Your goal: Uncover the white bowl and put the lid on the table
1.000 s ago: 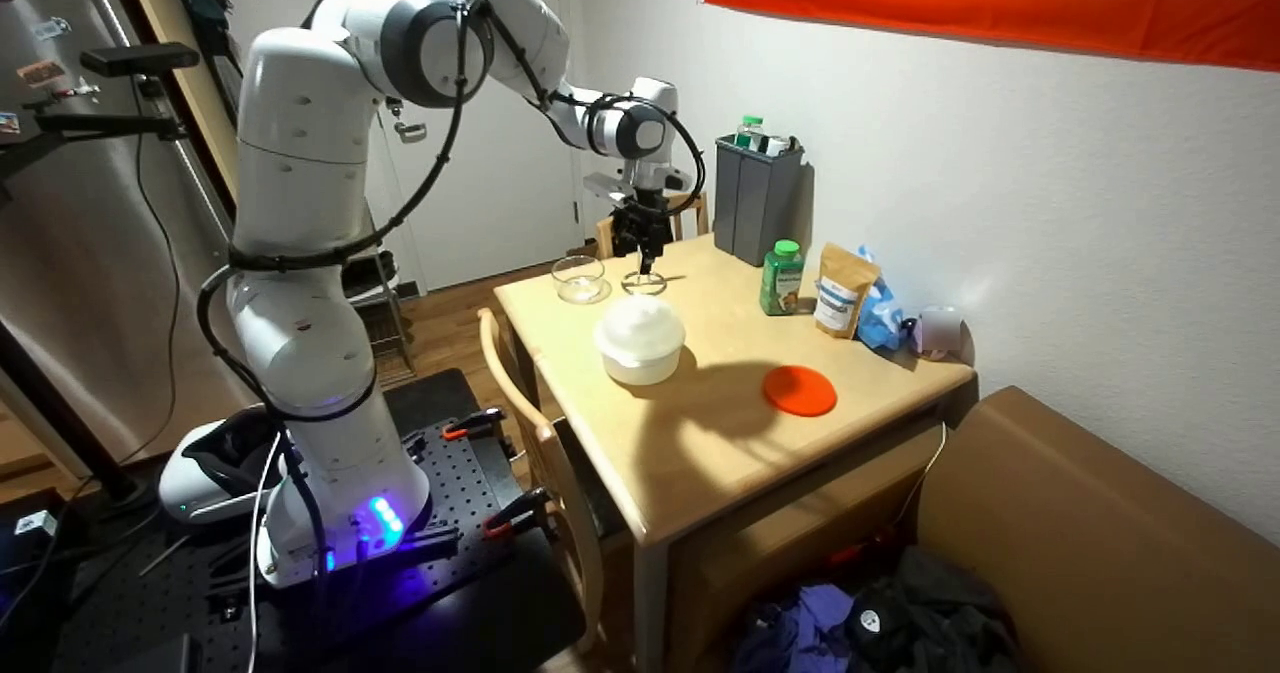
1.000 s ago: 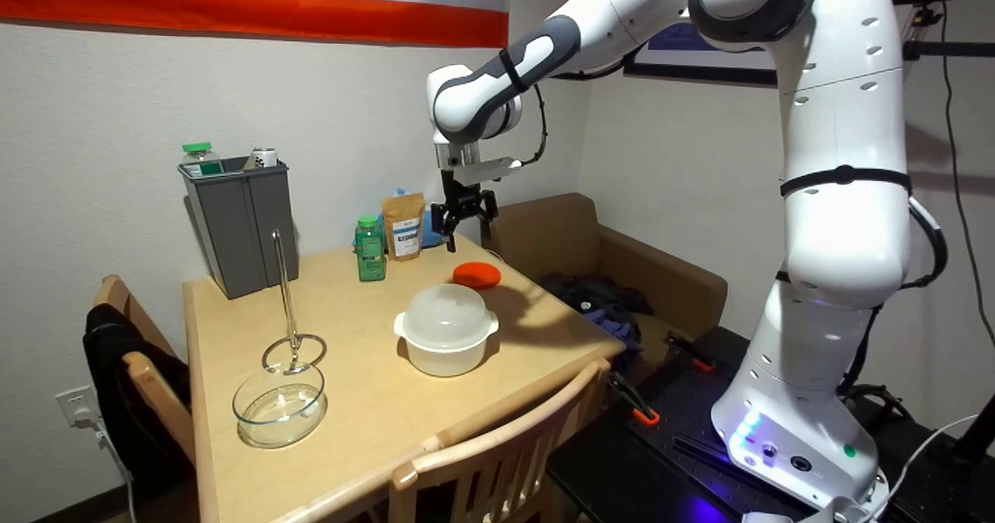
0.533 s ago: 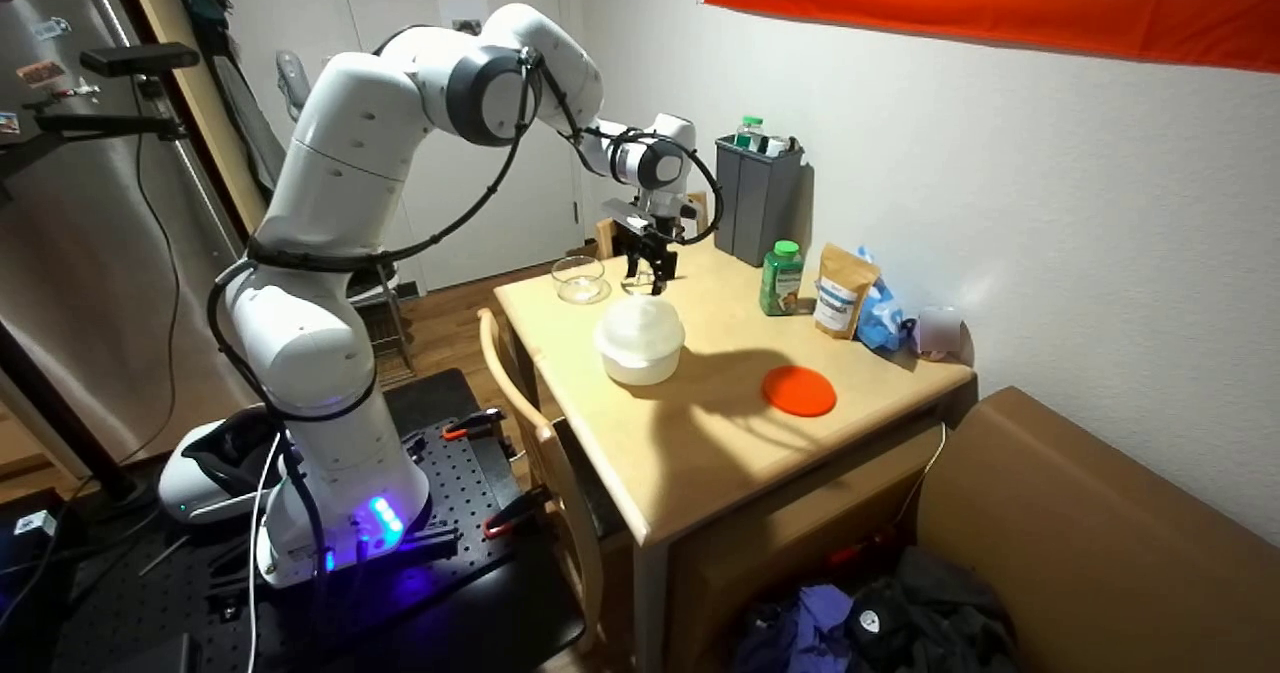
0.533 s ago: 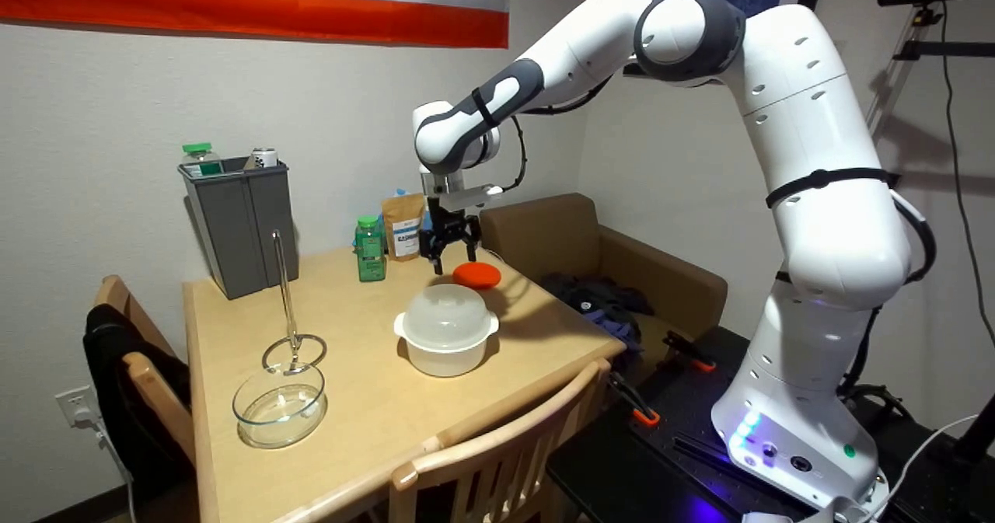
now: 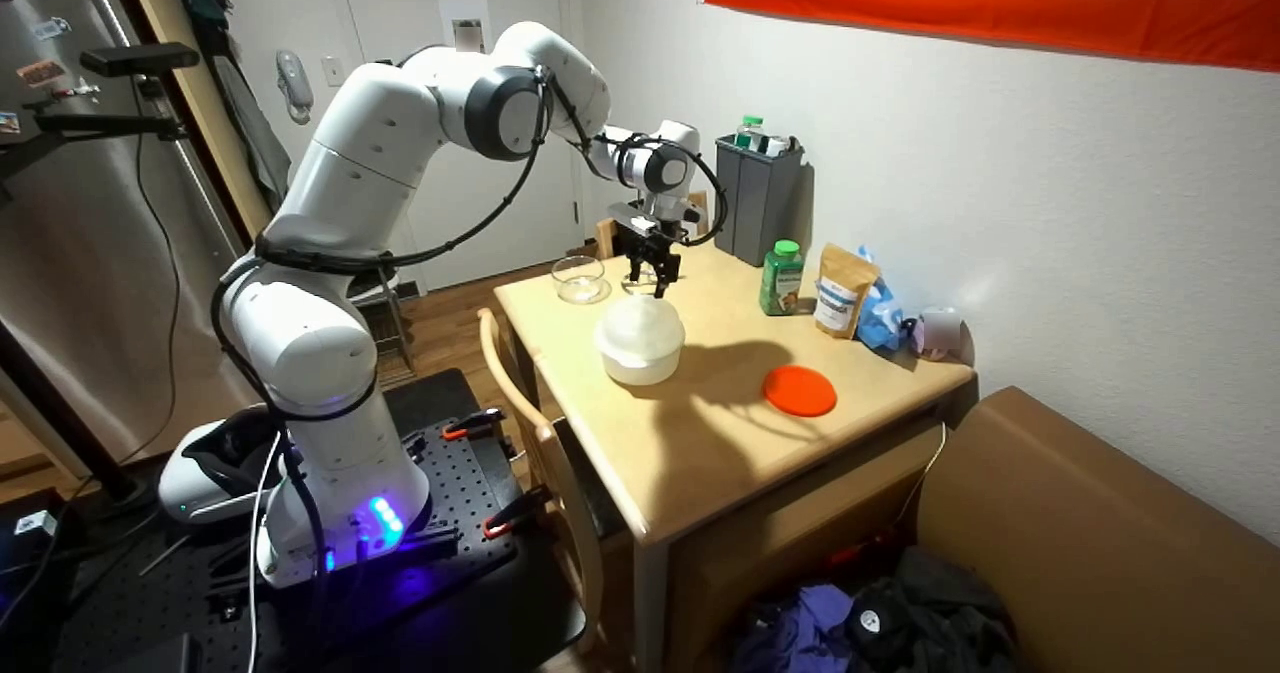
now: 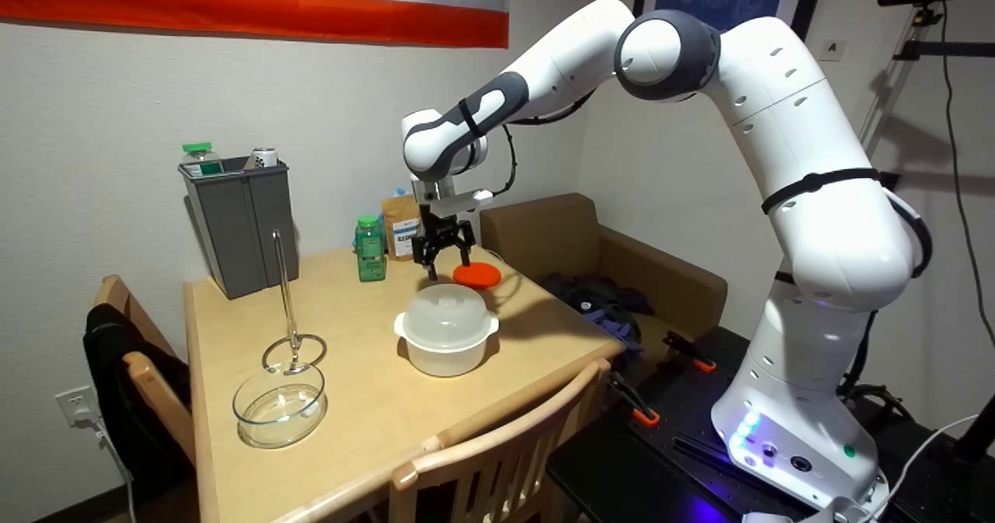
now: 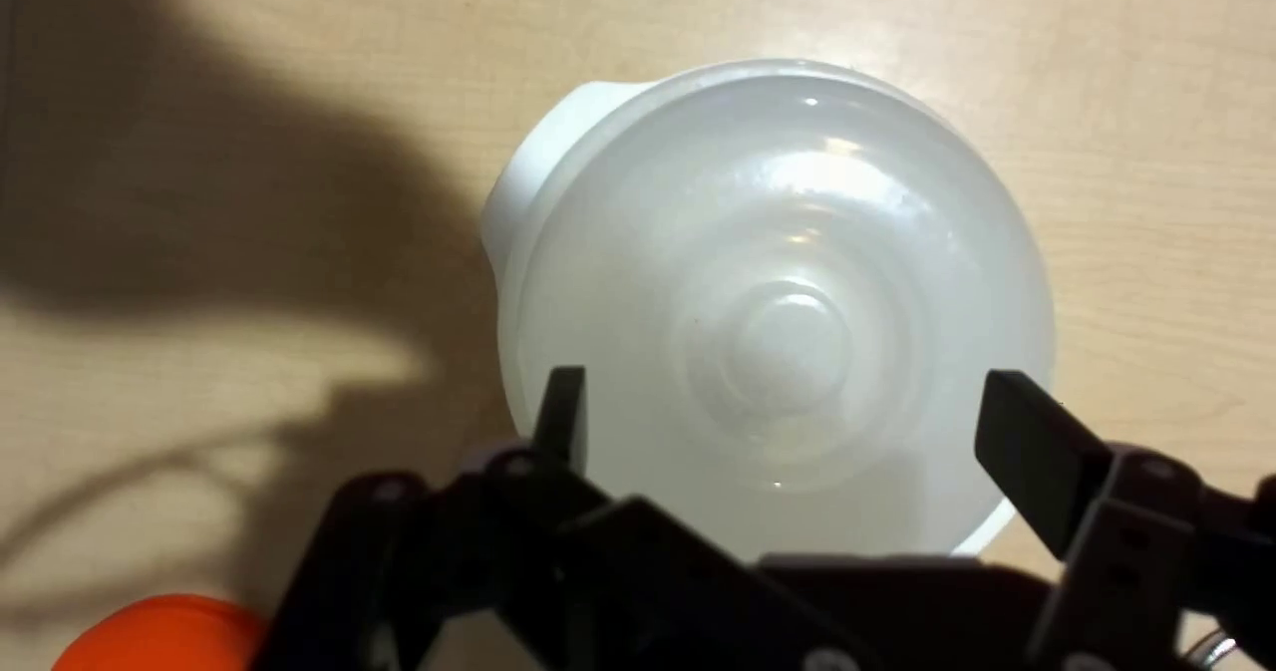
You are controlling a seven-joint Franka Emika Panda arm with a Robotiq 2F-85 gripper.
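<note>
Black fingers (image 7: 1032,457) stand spread wide in the lower half of the wrist view, the gripper (image 7: 788,397) seemingly just above the lid (image 7: 628,302), though I can't quite judge contact. The lid (cloudy, domed) covers the white bowl (image 6: 447,361), which sits on the table (image 6: 365,410) near the middle of both exterior views. An orange-red disc (image 7: 164,639) shows at the wrist view's lower left.

In an exterior view, we read "REPUBLIC" on the banner (image 6: 256,6) and "A" on the wall plate (image 6: 832,50). We cannot reliably read the pouch label (image 6: 405,238).
</note>
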